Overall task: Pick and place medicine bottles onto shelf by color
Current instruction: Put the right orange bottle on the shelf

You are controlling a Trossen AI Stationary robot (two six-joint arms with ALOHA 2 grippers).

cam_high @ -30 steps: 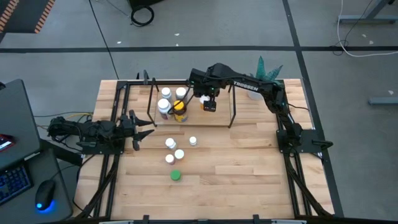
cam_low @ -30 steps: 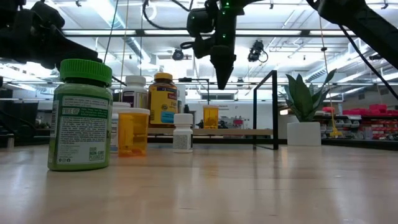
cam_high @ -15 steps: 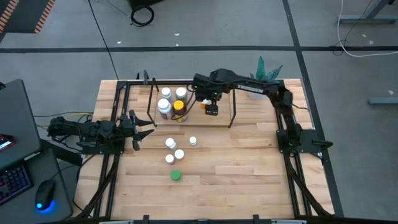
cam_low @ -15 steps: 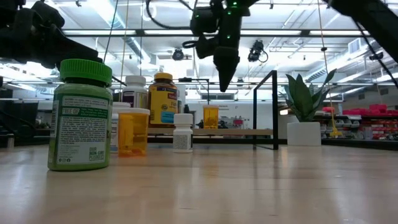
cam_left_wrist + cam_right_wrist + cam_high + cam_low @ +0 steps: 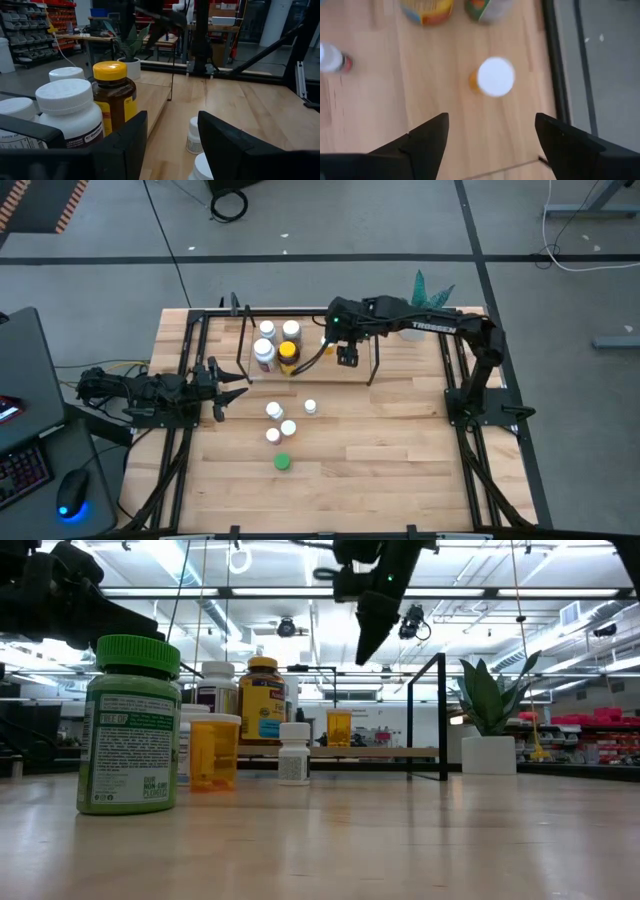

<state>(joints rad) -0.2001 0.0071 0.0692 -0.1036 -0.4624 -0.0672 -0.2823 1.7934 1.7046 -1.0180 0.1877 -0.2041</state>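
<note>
The low black-rod shelf with a light wood base (image 5: 345, 372) held several medicine bottles, including a small orange white-capped bottle (image 5: 492, 78). Above it, the right gripper (image 5: 490, 132) hung open and empty; the left gripper (image 5: 172, 135) waited open.

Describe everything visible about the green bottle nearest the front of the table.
The green bottle is a squat cylinder of what looks like plastic, with a bright green ribbed screw cap and a green label printed in white text. It stands upright on the light wood table, cap closed, in front of the other loose bottles and well short of the shelf. From above only its round green cap shows. Nothing touches it; neither gripper is near.
</note>
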